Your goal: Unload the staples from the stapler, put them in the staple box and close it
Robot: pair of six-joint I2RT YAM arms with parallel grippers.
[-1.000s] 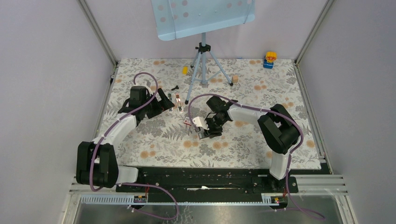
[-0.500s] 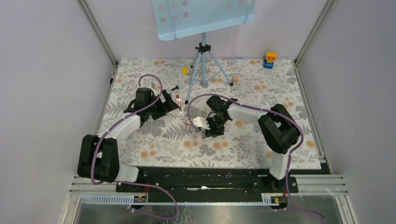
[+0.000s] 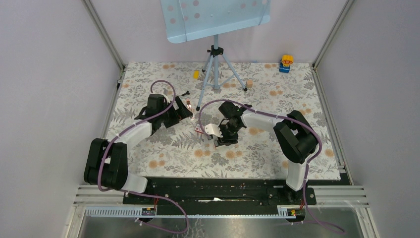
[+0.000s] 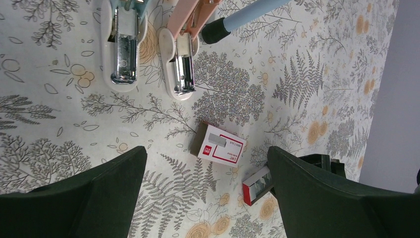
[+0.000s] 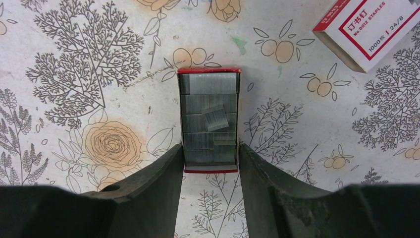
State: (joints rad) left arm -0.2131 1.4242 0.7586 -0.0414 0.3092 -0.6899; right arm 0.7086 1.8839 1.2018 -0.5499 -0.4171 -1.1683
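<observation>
left gripper (image 4: pixel 205 154) spread wide above the stapler (image 4: pixel 181 59), right gripper (image 5: pixel 210 149) half-closed around open staple tray (image 5: pixel 208 99), can't tell if gripping

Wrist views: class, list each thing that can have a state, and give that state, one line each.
stapler: lying on the cloth, metal part showing, no tool on it.
pale-blue stapler: lying beside it, no tool on it.
staple tray: uncovered, holding staple strips.
box sleeve: lying flat, apart from the tray.
left tool: open, empty.
right tool: straddling the tray's near end; grip unclear.
</observation>
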